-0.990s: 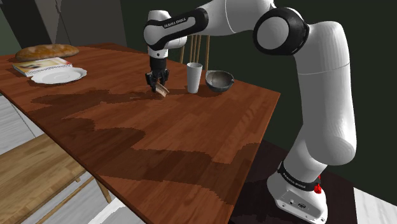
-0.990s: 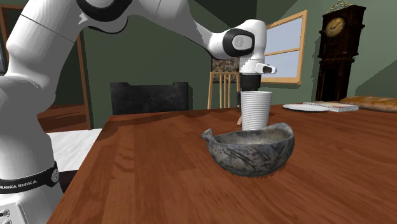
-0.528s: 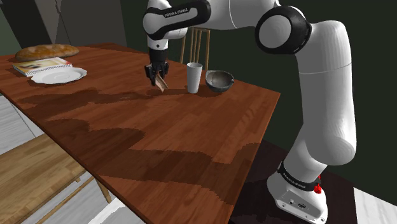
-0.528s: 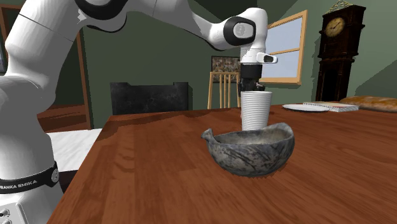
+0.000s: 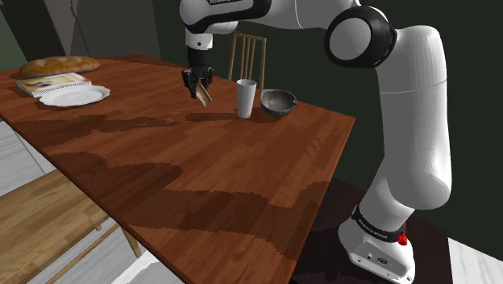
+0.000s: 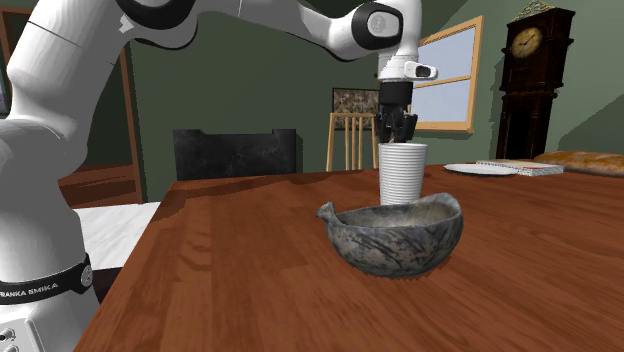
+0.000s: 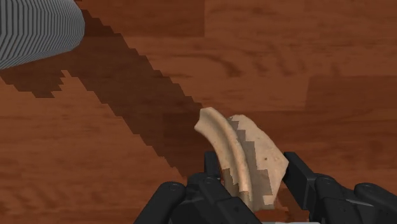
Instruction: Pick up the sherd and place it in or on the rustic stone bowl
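Observation:
A tan curved sherd (image 7: 245,159) sits clasped between my black fingers in the wrist view, with the wooden table (image 7: 267,57) well below it. In the shoulder view my gripper (image 5: 197,89) hangs above the table, shut on the sherd (image 5: 204,96), to the left of a white ribbed cup (image 5: 246,98). The grey stone bowl (image 5: 277,102) stands just right of that cup. In the second exterior view the bowl (image 6: 397,234) is in front, the cup (image 6: 402,174) behind it, and the gripper (image 6: 396,128) is above and behind the cup.
A white plate (image 5: 74,95), a book (image 5: 55,84) and a bread loaf (image 5: 60,65) lie at the table's far left end in the shoulder view. A wooden chair (image 5: 247,58) stands behind the cup. A bench (image 5: 44,219) runs along the near side.
The gripper has risen straight up from the table with the sherd in it, to about the cup's rim height. Cup and bowl have not moved.

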{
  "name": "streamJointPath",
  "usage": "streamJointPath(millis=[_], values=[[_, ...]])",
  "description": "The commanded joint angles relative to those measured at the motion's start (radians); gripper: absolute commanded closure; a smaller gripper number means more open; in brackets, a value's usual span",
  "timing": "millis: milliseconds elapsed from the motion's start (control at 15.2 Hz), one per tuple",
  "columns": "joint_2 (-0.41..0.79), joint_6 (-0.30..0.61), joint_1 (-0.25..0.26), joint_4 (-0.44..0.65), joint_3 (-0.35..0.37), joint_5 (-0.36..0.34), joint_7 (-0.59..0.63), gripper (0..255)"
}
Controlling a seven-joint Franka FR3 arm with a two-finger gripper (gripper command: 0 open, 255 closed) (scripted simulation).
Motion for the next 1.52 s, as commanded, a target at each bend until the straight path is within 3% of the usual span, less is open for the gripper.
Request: streamJointPath(millis=[0, 660, 990, 1452], values=[[0.002, -0.027, -0.001, 0.029, 0.0, 0.0, 0.001, 255], [0.025, -0.164, -0.002, 0.188, 0.0, -0.002, 0.009, 255], [-0.127, -0.086, -0.065, -0.047, -0.024, 0.008, -0.083, 255], [-0.272, -0.029, -0.149, -0.259, -0.072, 0.016, -0.221, 255]])
